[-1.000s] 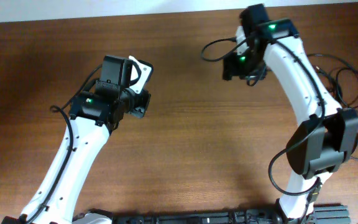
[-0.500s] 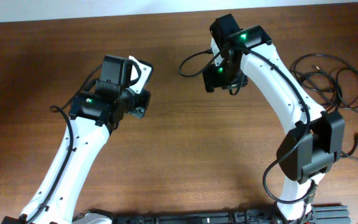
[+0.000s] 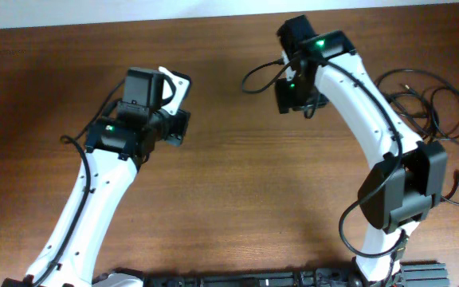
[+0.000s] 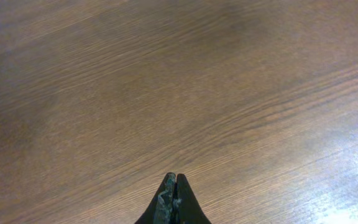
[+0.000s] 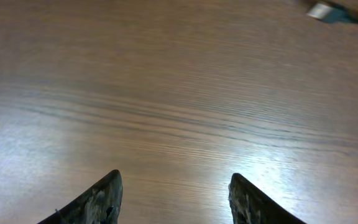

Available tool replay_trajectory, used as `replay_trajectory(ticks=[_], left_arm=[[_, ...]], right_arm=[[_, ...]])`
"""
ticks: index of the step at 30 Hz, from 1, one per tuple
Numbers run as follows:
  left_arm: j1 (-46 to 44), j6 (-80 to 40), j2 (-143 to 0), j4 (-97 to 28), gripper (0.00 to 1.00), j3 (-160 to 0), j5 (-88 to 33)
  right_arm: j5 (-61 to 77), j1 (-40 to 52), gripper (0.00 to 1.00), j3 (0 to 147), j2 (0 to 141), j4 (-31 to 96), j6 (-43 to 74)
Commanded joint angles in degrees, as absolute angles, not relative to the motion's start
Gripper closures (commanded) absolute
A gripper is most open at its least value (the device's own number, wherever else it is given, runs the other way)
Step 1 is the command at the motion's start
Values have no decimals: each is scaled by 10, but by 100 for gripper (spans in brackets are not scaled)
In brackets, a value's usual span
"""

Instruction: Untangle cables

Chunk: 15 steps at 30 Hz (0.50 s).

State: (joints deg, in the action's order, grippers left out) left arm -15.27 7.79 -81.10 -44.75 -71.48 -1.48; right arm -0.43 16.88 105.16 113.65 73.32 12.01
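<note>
Wood comes first: a wide brown wooden table [image 3: 237,199] with a fine grain runs under everything. Two white robot arms with black joints rise from the near edge. The left white arm [image 3: 94,207] leans up toward the far left of the middle. The right white arm [image 3: 373,104] bends in a tall arch toward the far middle.

The thin black cables [image 3: 430,100] lie in loose loops on the table at the right side. They are just beside the bend of the right white arm and well apart from both pincers. Some loops cross over each other.

The left pincer [image 4: 172,182] has its two dark fingers pressed together, over bare wood. The right pincer [image 5: 176,183] has its fingers spread wide, and only wood shows between them. In the right wrist view, a small silver plug tip [image 5: 320,10] on a dark cord peeks in at the far right corner.
</note>
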Motion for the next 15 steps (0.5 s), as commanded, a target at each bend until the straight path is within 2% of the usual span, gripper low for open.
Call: replay_trajectory(ticks=[1, 6, 14, 15], left_arm=[[-120, 58, -801, -446, 100, -721, -15], [-69, 31, -801, -455, 100, -721, -17], [-55, 21, -801, -480, 99, -721, -17], [-55, 21, -801, -486, 98, -721, -17]], right_arm=[[-3, 129, 45, 1056, 1135, 747, 127], [-3, 80, 45, 1056, 1128, 770, 127], [-3, 55, 45, 1056, 1094, 779, 125], [-3, 55, 49, 1056, 1090, 781, 125]])
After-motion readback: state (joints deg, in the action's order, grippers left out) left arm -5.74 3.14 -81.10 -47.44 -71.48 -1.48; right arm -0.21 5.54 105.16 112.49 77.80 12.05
